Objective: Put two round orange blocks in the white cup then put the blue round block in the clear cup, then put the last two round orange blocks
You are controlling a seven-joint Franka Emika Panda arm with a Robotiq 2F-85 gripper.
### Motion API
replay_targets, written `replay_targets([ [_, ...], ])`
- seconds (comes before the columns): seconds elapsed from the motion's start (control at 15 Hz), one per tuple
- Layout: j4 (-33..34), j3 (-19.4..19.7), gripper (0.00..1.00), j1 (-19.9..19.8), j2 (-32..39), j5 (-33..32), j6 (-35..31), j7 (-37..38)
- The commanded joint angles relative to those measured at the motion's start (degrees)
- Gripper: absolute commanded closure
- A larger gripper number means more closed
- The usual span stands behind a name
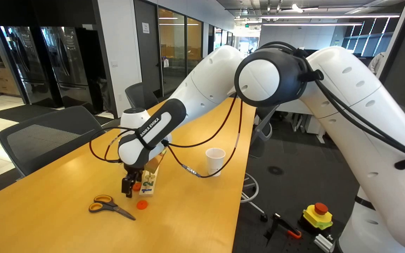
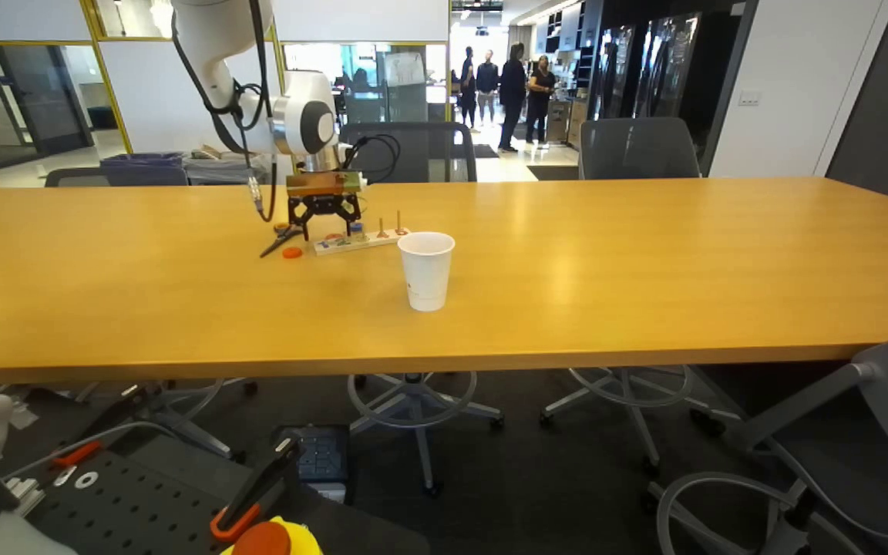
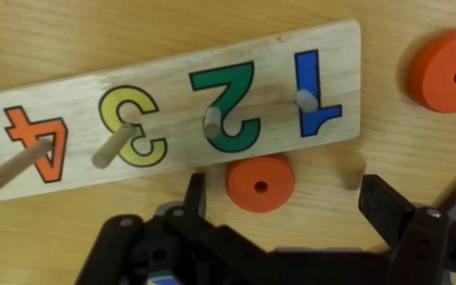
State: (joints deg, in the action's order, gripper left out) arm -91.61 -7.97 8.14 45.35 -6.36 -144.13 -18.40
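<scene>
One round orange block (image 3: 260,190) touches the long edge of a pegged number board. A second round orange block (image 3: 447,71) lies past the board's "1" end; it also shows in both exterior views (image 1: 142,205) (image 2: 292,252). My gripper (image 3: 285,190) is open and empty, its fingers on either side of the first block, which is nearer the left finger. The white cup (image 1: 215,161) stands upright, and its inside is partly hidden. A blue thing (image 2: 357,227), perhaps the blue round block, sits behind the board, mostly hidden. The clear cup is hidden or out of view.
The wooden number board (image 3: 152,114) has several upright pegs and lies right beside the fingers. Orange-handled scissors (image 1: 107,203) lie on the table (image 1: 188,218) near the gripper. A cable (image 1: 220,168) hangs from the arm and passes in front of the white cup in an exterior view.
</scene>
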Motion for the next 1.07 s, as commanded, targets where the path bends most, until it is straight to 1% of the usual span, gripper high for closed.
replay_targets([
  [0.0,2.6,-0.7,0.00,-0.7,0.6,-1.1,3.3,-2.2],
  [0.27,3.0,-0.5,0.00,-0.8,0.4,-1.4,5.5,-3.7],
  [0.67,3.5,-0.6,0.00,-0.8,0.7,-1.1,6.1,-4.3],
  [0.73,3.5,-0.9,0.25,-1.0,0.7,-0.9,6.0,-4.7],
  [0.8,3.4,-0.8,0.26,-1.0,0.7,-1.0,5.9,-4.7],
  [0.87,3.4,-0.8,0.32,-0.9,0.7,-1.1,5.9,-4.7],
  [0.93,3.4,-0.7,0.42,-0.9,0.7,-1.1,5.9,-4.6],
  [1.0,3.5,-0.7,0.50,-0.8,0.7,-1.2,5.9,-4.6],
])
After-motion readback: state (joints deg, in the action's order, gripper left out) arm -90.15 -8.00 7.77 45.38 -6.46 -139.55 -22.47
